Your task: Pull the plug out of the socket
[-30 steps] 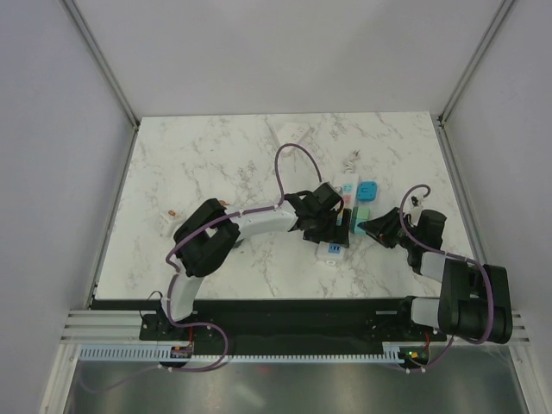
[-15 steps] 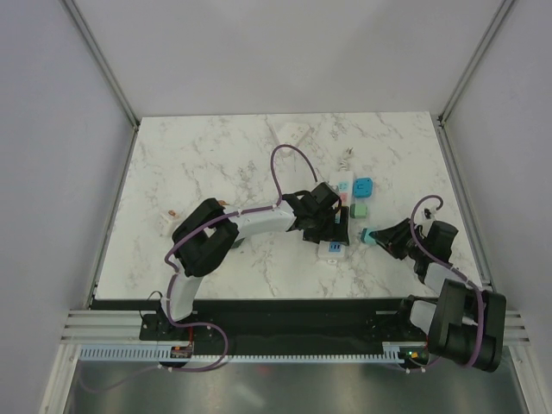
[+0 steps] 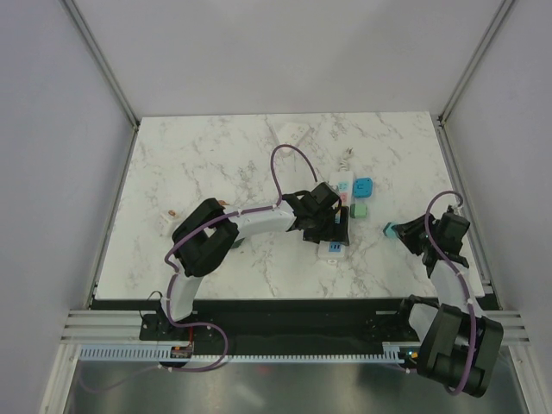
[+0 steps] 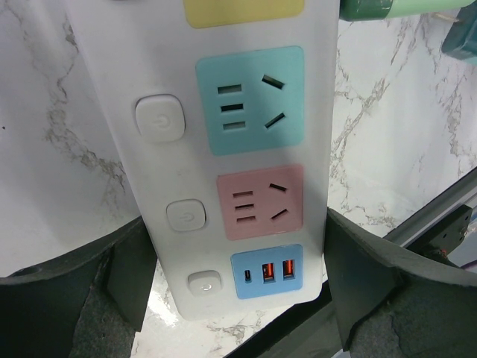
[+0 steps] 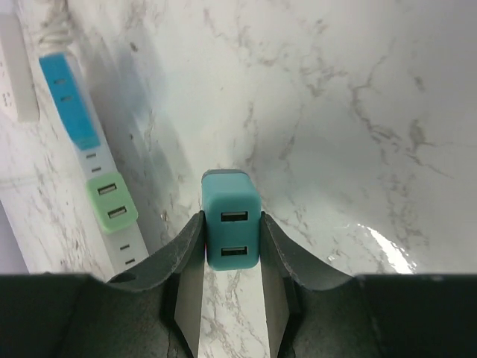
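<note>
- Right wrist view: the teal plug [image 5: 231, 240] sits clenched between both fingers of the right tool [image 5: 232, 221], its face with two USB ports turned to the camera. Marble lies behind it.
- From the top external view, that teal plug [image 3: 392, 231] is out of the power strip [image 3: 342, 185] and well apart from it, off to the strip's right at the tip of the right tool [image 3: 404, 232]. Whether it touches the marble, I cannot tell.
- Only the left wrist view shows the power strip [image 4: 149, 60] up close: a blue socket face [image 4: 250, 101], a pink socket face [image 4: 259, 201] and a small USB panel [image 4: 267, 271], each beside a white push button.
- The left tool [image 4: 237, 224] straddles that end of the strip, spread wide, its fingers [image 4: 74, 291] pressed against both long edges, so it is grasping the strip. From above, the left tool [image 3: 332, 228] covers the strip's near half.
- A green plug [image 3: 360, 210] and a blue plug [image 3: 365, 187] sit along the strip's right side; the right wrist view shows the same green plug [image 5: 112, 201] and blue plug [image 5: 71, 112] on the strip's near side.
- The worktop [image 3: 216, 164] is white marble with grey veins, enclosed by plain pale walls [image 3: 285, 52].
</note>
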Robot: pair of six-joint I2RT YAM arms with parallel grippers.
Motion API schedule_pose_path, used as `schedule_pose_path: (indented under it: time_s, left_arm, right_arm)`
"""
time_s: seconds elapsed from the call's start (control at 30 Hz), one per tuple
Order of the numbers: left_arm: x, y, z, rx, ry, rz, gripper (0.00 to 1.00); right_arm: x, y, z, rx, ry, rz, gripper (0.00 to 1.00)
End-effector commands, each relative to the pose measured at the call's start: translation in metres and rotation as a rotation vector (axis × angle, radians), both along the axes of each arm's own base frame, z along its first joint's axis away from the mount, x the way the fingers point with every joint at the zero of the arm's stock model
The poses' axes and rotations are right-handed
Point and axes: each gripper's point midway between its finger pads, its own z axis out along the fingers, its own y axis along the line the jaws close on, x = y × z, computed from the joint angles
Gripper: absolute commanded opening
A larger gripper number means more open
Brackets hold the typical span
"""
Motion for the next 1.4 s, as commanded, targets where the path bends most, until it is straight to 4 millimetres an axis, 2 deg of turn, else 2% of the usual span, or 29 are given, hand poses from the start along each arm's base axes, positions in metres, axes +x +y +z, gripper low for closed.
schedule_pose_path:
  time_s: [0.0, 0.13, 0.2, 0.23, 0.37, 0.4, 0.43, 0.47, 0.5, 0.53, 0.57, 0.6, 0.63, 0.77, 0.8, 0.87, 1.07, 1.17, 1.3, 1.33, 1.37]
  left_arm:
    - [-0.016, 0.059, -0.069, 0.265, 0.104, 0.047, 0.02]
    - [-0.015, 0.055, -0.068, 0.256, 0.105, 0.043, 0.02]
    - [-0.014, 0.053, -0.065, 0.249, 0.105, 0.043, 0.02]
    - [-0.015, 0.053, -0.065, 0.245, 0.108, 0.042, 0.02]
    - [-0.015, 0.051, -0.062, 0.236, 0.110, 0.039, 0.02]
    - [-0.014, 0.050, -0.062, 0.233, 0.109, 0.038, 0.02]
    - [-0.014, 0.050, -0.061, 0.231, 0.109, 0.041, 0.02]
    - [-0.014, 0.049, -0.060, 0.228, 0.109, 0.039, 0.02]
    - [-0.014, 0.048, -0.059, 0.226, 0.107, 0.039, 0.02]
    - [-0.014, 0.047, -0.058, 0.224, 0.104, 0.038, 0.02]
    - [-0.013, 0.047, -0.057, 0.222, 0.100, 0.038, 0.02]
    - [-0.013, 0.048, -0.056, 0.226, 0.096, 0.039, 0.02]
    - [-0.012, 0.048, -0.055, 0.225, 0.091, 0.041, 0.02]
    - [-0.009, 0.048, -0.055, 0.228, 0.082, 0.046, 0.02]
    - [-0.009, 0.048, -0.055, 0.228, 0.082, 0.046, 0.02]
    - [-0.010, 0.047, -0.056, 0.230, 0.087, 0.046, 0.02]
    - [-0.009, 0.047, -0.057, 0.234, 0.083, 0.047, 0.02]
    - [-0.008, 0.046, -0.056, 0.232, 0.081, 0.049, 0.02]
    - [-0.009, 0.049, -0.058, 0.246, 0.084, 0.052, 0.02]
    - [-0.009, 0.049, -0.058, 0.245, 0.084, 0.053, 0.02]
    - [-0.009, 0.050, -0.058, 0.248, 0.086, 0.055, 0.02]
  right_arm:
    - [0.012, -0.029, 0.014, -0.002, -0.038, -0.168, 0.00]
    - [0.031, -0.050, 0.041, 0.012, -0.223, -0.315, 0.00]
    - [0.035, -0.057, 0.045, 0.047, -0.278, -0.383, 0.00]
    - [0.038, -0.067, 0.052, 0.027, -0.330, -0.432, 0.00]
    - [0.052, -0.094, 0.050, 0.024, -0.354, -0.558, 0.00]
    - [0.056, -0.097, 0.038, 0.044, -0.320, -0.578, 0.00]
    - [0.065, -0.102, 0.049, 0.053, -0.370, -0.589, 0.00]
    - [0.068, -0.108, 0.050, 0.054, -0.389, -0.613, 0.00]
    - [0.070, -0.111, 0.041, 0.073, -0.382, -0.641, 0.00]
    - [0.076, -0.117, 0.050, 0.072, -0.433, -0.658, 0.00]
    - [0.079, -0.119, 0.049, 0.080, -0.443, -0.671, 0.00]
    - [0.083, -0.119, 0.035, 0.094, -0.411, -0.669, 0.00]
    - [0.095, -0.123, 0.048, 0.096, -0.466, -0.654, 0.00]
    - [0.114, -0.125, 0.042, 0.133, -0.494, -0.645, 0.00]
    - [0.119, -0.125, 0.030, 0.137, -0.468, -0.637, 0.00]
    - [0.133, -0.128, 0.031, 0.145, -0.480, -0.624, 0.00]
    - [0.154, -0.122, -0.002, 0.173, -0.418, -0.615, 0.01]
    - [0.158, -0.118, -0.011, 0.178, -0.396, -0.612, 0.15]
    - [0.159, -0.114, -0.020, 0.188, -0.369, -0.607, 0.21]
    - [0.159, -0.112, -0.021, 0.189, -0.364, -0.604, 0.25]
    - [0.158, -0.112, -0.023, 0.190, -0.359, -0.604, 0.34]
